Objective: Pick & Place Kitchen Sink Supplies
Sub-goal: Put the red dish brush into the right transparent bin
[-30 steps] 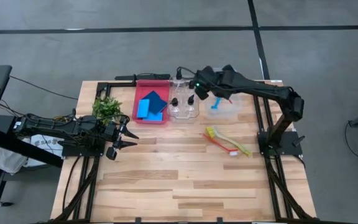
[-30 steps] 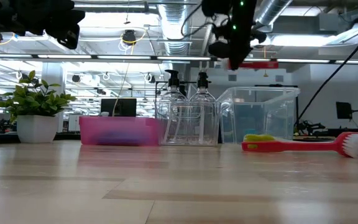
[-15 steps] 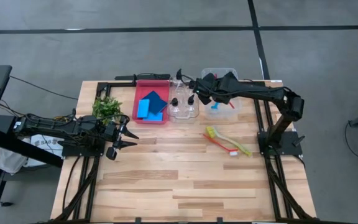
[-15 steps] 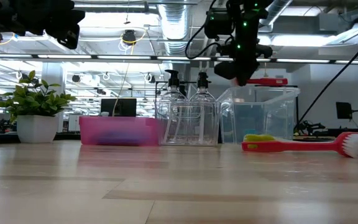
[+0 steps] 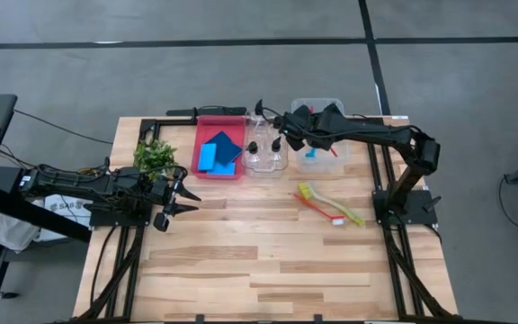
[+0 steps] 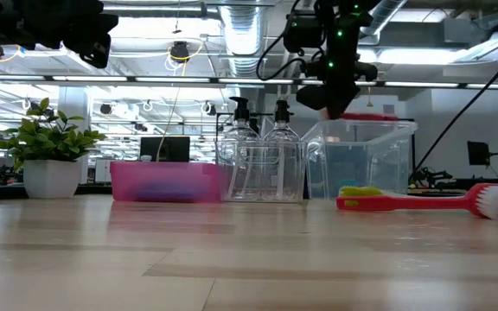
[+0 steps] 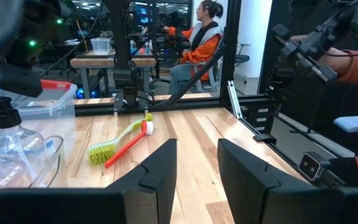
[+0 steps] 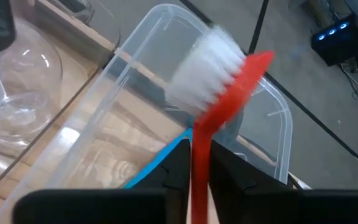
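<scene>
Right pincer (image 8: 199, 163) pinched on the red brush (image 8: 219, 93), held just above the clear bin (image 8: 272, 124), handle running forward past the fingers, bristles sideways; left pincer (image 5: 171, 207) half-spread, well apart.

Light wooden table (image 5: 268, 270), potted plant (image 5: 155, 157), red bin (image 5: 203, 170), two clear bins (image 5: 281, 166), yellow-green brush (image 5: 317, 198), red brush (image 5: 324, 211)

A row of bins is lining the desk's (image 5: 268, 261) far edge: the sponge bin (image 5: 220, 147) sitting leftmost, the bottle bin (image 5: 266, 155) in the middle, the brush bin (image 5: 320, 155) rightmost. A plant (image 5: 156, 157) is standing near the left edge. Two brushes (image 5: 328, 204) are lying crossed toward the right edge, nearer than the bins.
</scene>
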You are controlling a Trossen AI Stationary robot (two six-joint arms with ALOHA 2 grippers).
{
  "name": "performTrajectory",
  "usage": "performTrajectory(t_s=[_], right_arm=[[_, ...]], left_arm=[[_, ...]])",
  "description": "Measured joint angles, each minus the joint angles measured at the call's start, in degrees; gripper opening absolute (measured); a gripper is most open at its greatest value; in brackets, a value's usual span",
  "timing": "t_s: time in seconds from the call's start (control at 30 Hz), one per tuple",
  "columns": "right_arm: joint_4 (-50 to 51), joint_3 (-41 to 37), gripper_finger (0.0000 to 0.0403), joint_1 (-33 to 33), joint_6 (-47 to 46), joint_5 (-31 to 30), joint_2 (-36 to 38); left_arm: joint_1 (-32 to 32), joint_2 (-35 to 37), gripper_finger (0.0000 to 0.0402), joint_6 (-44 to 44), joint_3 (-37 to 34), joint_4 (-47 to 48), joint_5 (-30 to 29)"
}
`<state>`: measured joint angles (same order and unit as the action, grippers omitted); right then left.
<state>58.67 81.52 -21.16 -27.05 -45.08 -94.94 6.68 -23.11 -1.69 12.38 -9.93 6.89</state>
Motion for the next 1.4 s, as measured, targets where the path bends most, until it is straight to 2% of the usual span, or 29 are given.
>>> performTrajectory(t_s=[0.53, 0.7, 0.9, 1.23, 1.4], right_arm=[[0.00, 0.00, 0.0172, 0.19, 0.00, 1.71, 0.00], [0.00, 0.00, 0.0198, 0.19, 0.00, 1.73, 0.00], [0.00, 0.02, 0.0202, 0.19, -0.02, 1.75, 0.00], [-0.20, 0.02, 0.0181, 0.19, 0.16, 3.21, 0.00], [3.73, 0.04, 0.0166, 1.24, 5.63, 4.52, 0.30]], left_arm=[[0.00, 0.01, 0.0118, 0.00, 0.00, 0.00, -0.01], [0.00, 0.01, 0.0118, 0.00, 0.00, 0.00, 0.00], [0.00, 0.00, 0.0118, 0.00, 0.00, 0.00, 0.00], [0.00, 0.01, 0.0118, 0.00, 0.00, 0.00, 0.01], [-0.01, -0.01, 0.0118, 0.00, 0.00, 0.02, -0.01]])
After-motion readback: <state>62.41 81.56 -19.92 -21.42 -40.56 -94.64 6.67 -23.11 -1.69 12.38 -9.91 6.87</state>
